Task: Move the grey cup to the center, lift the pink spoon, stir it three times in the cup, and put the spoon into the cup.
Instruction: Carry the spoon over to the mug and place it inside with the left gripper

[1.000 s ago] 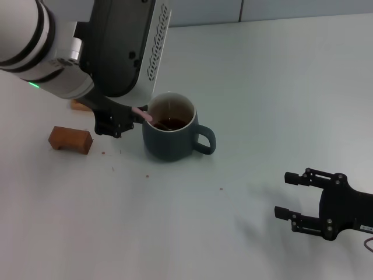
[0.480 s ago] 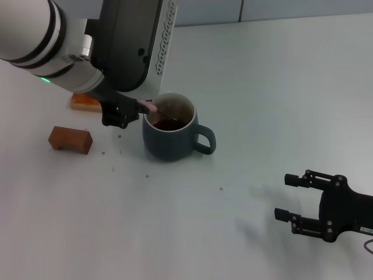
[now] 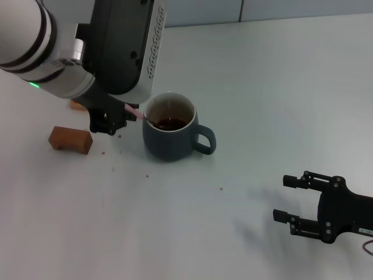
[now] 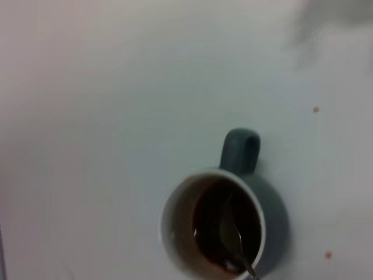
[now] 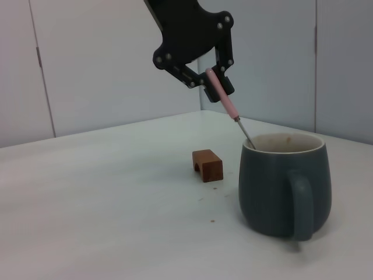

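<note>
— So, where's your spoon right now?
— Look at your left end effector point(image 3: 121, 116): it's clenched on the pink spoon point(image 5: 224, 101), just beside the grey cup point(image 3: 170, 135) on its left. The spoon is tilted, its metal neck crossing the rim and its bowl down in the dark liquid.
— And the cup itself?
— It's upright near the middle of the desk point(image 3: 280, 87), with its handle pointing to your right.
— Anything else close by?
— You have a brown wooden block point(image 3: 70, 139) further left of the cup, apart from it.
— And your right end effector point(image 3: 289, 198)?
— Low at the right, well apart from the cup, fingers spread and holding nothing
</note>
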Action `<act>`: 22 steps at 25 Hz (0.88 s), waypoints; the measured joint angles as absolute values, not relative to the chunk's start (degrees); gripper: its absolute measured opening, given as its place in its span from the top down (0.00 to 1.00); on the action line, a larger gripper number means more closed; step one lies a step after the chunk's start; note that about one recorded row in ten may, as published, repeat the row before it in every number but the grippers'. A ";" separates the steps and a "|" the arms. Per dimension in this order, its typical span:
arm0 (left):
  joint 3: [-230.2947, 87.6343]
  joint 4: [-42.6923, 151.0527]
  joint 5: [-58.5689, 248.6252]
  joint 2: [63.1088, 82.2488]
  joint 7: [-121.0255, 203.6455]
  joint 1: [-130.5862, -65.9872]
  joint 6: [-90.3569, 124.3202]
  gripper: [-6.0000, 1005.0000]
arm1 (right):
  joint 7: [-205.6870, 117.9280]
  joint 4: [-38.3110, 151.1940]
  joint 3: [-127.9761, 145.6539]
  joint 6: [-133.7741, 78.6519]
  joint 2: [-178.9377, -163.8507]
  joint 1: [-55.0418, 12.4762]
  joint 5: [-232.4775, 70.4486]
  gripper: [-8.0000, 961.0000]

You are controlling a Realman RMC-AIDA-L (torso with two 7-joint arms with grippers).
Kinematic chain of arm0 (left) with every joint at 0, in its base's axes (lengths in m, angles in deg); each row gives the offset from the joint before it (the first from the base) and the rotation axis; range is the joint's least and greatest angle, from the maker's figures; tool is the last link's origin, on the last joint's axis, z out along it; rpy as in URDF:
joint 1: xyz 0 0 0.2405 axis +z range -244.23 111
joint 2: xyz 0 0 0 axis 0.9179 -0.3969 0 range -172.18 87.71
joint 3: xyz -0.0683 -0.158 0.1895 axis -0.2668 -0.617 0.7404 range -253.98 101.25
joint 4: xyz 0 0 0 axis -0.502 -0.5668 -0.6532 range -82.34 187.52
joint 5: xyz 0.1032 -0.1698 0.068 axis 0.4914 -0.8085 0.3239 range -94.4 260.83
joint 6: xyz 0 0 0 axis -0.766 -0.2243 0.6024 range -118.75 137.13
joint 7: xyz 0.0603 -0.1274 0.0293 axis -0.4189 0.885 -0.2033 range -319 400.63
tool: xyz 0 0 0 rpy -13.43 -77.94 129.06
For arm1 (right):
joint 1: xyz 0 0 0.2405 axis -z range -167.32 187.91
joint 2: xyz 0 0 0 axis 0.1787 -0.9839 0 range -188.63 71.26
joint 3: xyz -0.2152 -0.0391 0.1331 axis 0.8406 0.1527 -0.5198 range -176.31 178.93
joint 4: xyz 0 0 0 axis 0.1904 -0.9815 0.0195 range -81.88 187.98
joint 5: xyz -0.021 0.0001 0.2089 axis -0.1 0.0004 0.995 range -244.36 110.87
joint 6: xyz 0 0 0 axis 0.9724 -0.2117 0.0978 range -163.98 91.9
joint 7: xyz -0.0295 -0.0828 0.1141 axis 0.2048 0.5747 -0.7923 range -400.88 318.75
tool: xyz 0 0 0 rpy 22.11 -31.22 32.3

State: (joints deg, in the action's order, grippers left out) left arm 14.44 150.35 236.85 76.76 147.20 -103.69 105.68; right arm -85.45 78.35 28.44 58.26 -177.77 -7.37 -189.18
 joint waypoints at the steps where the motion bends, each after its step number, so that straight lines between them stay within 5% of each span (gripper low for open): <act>1: 14.46 150.51 236.41 76.76 147.15 -103.67 105.89 0.86 | -85.45 78.35 28.46 58.26 -177.77 -7.40 -189.20 0.25; 22: 15.72 149.25 236.65 76.86 148.58 -103.71 100.11 0.86 | -85.49 78.34 28.65 57.93 -177.82 -7.58 -189.28 0.25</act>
